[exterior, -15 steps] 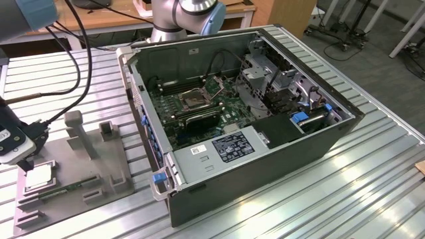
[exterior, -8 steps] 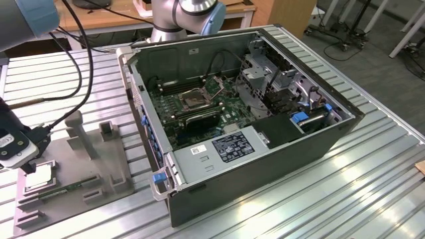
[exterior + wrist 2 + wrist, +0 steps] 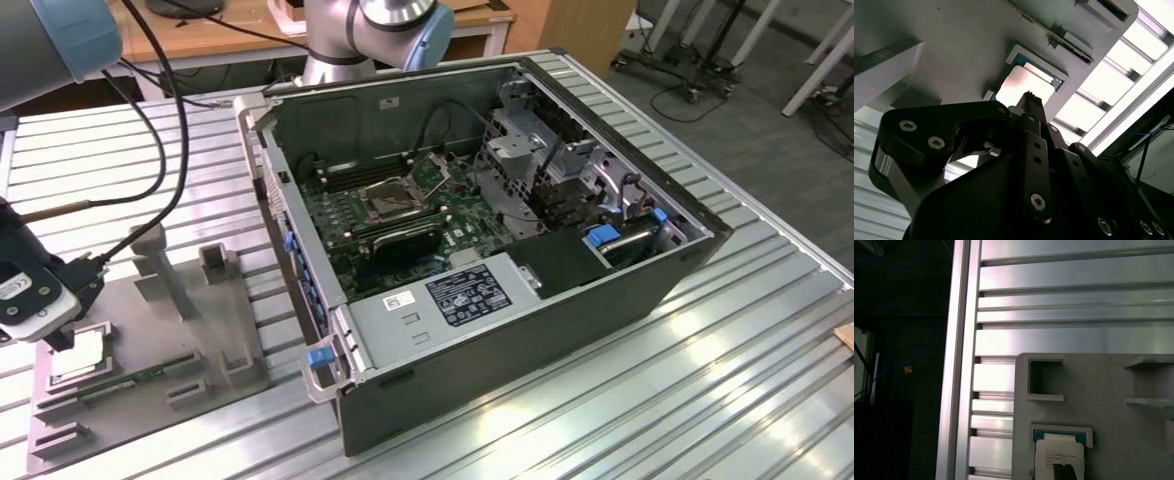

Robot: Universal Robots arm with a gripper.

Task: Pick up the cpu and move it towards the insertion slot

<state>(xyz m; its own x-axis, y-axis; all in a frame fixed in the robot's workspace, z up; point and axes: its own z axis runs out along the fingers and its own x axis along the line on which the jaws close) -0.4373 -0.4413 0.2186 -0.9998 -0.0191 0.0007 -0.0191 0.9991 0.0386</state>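
Since the flat silvery square cpu (image 3: 1015, 88) just below my black gripper (image 3: 1029, 98) looks light, stiff, fragile, I'd pinch its edges; whether gripper's spread, can't tell.

The arm (image 3: 360, 35) reaches to the exterior view's left, its wrist (image 3: 34, 295) apparently pointing downward.

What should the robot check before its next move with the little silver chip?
1. The cpu lies in the square recess of the grey tray: ok.
2. The gripper is right over the cpu in the second wrist view: ok.
3. Firm hold on the cpu: cannot tell.
4. The computer case is open on top, with the insertion slot in sight: ok.
5. Insertion slot empty and ready: cannot tell.
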